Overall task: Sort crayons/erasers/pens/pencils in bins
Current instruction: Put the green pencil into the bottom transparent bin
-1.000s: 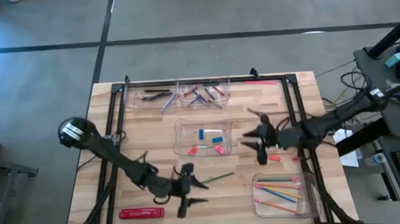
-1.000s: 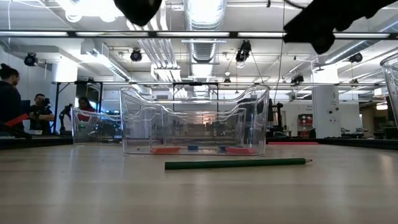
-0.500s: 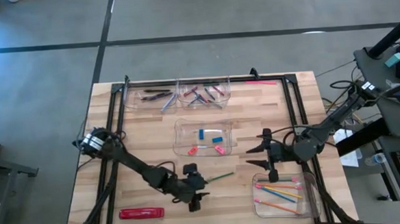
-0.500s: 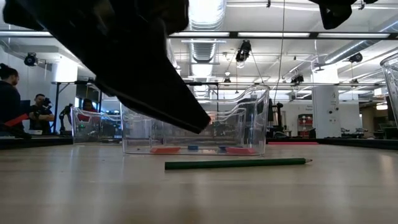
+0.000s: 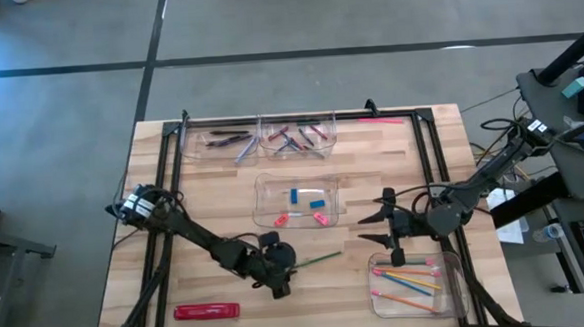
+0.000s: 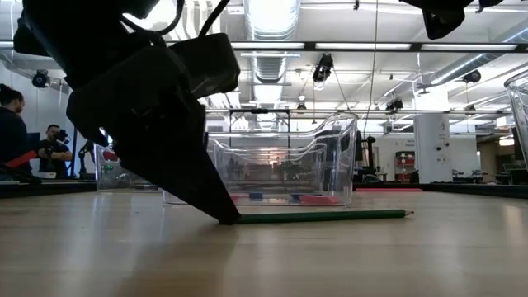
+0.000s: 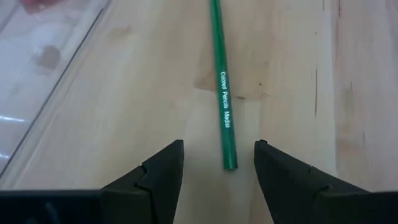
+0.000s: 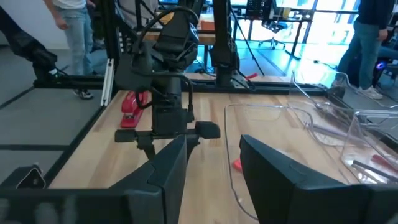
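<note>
1. Broadly, the table (image 5: 174,200) is a wooden top edged by a black frame, with bare wood open along its left side and between the bins.
2. Four clear bins sit on it: two side by side at the far edge, the pen bin (image 5: 229,140) and the crayon bin (image 5: 299,137); the eraser bin (image 5: 296,201) in the middle; the pencil bin (image 5: 416,282) at the near right corner.
3. Left arm (image 5: 191,241) reaches from the left edge across the near half of the table; right arm (image 5: 473,186) comes in from the right edge.
4. Left gripper (image 7: 217,167) is low over the wood just near of the eraser bin, its fingers parted and holding nothing, straddling the near end of the green pencil (image 7: 222,93). In the low view a fingertip meets the table at that end of the pencil.
5. Right gripper (image 5: 389,229) hovers between the eraser bin and the pencil bin, fingers spread and empty.
6. A red stapler (image 5: 207,311) lies near the front left edge, well apart from the bins.
7. The green pencil lies flat on open wood between the eraser bin and the front edge.
</note>
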